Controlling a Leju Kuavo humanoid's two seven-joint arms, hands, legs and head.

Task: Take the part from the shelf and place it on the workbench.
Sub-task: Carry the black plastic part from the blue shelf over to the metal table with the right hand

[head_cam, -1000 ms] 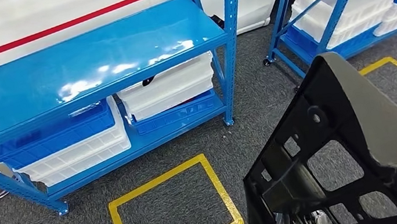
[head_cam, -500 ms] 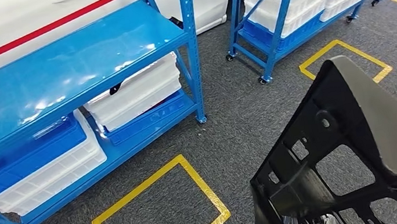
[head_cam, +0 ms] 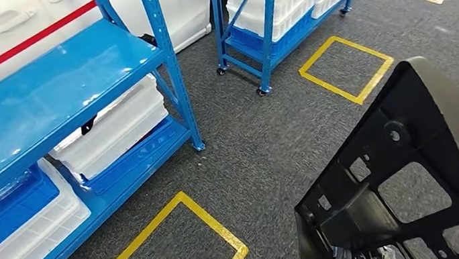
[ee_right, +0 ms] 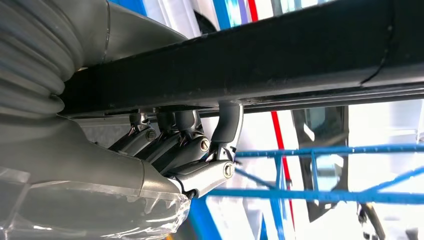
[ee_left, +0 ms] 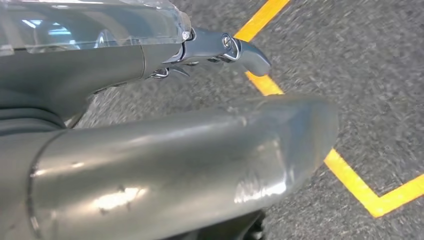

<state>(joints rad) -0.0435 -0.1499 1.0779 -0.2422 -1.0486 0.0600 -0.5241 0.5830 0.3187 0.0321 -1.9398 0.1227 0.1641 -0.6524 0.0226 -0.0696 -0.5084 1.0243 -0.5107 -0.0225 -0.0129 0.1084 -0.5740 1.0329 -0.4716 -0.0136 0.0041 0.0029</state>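
1. While the large black moulded plastic part with cut-out windows (head_cam: 416, 178) rides low on the robot's right in the head view, the right hand (ee_right: 185, 150) presses curled fingers (ee_right: 227, 125) against its dark edge; the left hand (ee_left: 165, 55) hangs open and empty above the carpet.
2. Likely risk: the wide part tips or slides off such a shallow hold.
3. Blue steel shelving (head_cam: 163, 64) with white bins (head_cam: 111, 129) flanks open grey carpet (head_cam: 268, 137); the workbench is unseen.
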